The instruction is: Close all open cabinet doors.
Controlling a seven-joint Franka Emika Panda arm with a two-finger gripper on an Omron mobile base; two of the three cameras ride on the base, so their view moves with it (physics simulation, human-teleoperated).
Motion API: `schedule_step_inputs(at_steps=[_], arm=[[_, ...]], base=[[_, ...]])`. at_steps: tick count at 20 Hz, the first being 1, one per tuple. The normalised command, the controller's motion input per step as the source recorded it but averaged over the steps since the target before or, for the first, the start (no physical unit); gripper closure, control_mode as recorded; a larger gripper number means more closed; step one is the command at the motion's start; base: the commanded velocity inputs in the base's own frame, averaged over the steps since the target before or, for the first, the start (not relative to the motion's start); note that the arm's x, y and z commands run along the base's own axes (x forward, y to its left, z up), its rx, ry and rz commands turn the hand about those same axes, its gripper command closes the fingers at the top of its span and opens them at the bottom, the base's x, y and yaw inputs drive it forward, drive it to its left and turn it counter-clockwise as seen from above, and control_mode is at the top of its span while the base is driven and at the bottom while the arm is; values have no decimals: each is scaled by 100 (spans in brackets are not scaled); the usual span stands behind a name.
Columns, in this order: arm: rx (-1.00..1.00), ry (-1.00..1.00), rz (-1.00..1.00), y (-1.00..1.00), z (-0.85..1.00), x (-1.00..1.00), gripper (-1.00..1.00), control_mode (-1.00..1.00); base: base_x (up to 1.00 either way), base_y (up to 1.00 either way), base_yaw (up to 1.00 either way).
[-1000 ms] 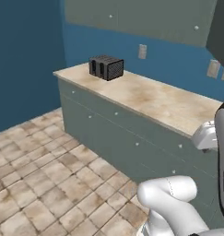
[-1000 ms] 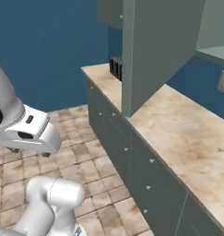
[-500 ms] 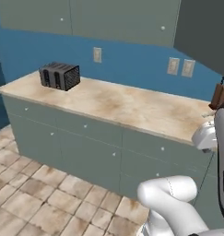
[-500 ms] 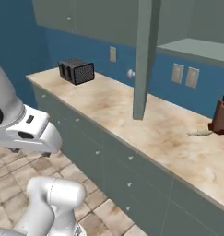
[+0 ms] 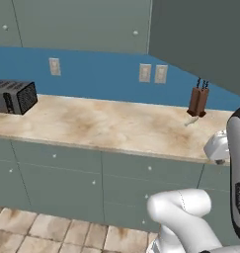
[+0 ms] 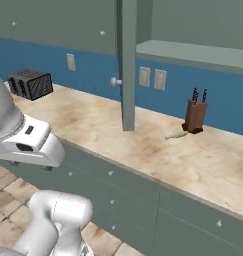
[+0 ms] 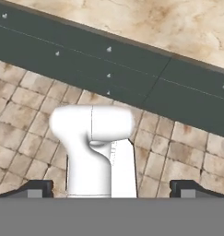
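One door open, base now facing it

One open door (image 6: 126,65) is the job in sight: in the right base view it juts out edge-on over the tabletop (image 6: 143,145), its pale knob (image 6: 114,82) at the lower corner, with a bare shelf (image 6: 193,52) exposed to its right. In the left base view the same door (image 5: 198,39) fills the upper right as a broad flat panel. Over the last second both base views swept along the cabinets, so the base drove; the toaster (image 5: 13,97) slid to the far left and a knife block (image 5: 198,101) came into view. The shut doors (image 5: 82,24) beside it need nothing. The tool (image 7: 111,188) hangs low, aimed at floor and drawers, tips wide apart and empty. It must rise a good way before it can push.
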Motion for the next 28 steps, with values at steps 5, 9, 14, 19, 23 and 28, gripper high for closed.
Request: schedule_step_inputs(at_steps=[5,9,14,19,23,28], arm=[[0,0,0,0,0,0,-100,100],[0,0,0,0,0,0,-100,100],[0,0,0,0,0,0,-100,100],[0,0,0,0,0,0,-100,100],[0,0,0,0,0,0,-100,100],[0,0,0,0,0,0,-100,100]], base=[[63,0,-33],[74,8,-27],[64,0,-32],[54,0,-30],[49,0,-24],[25,0,-11]])
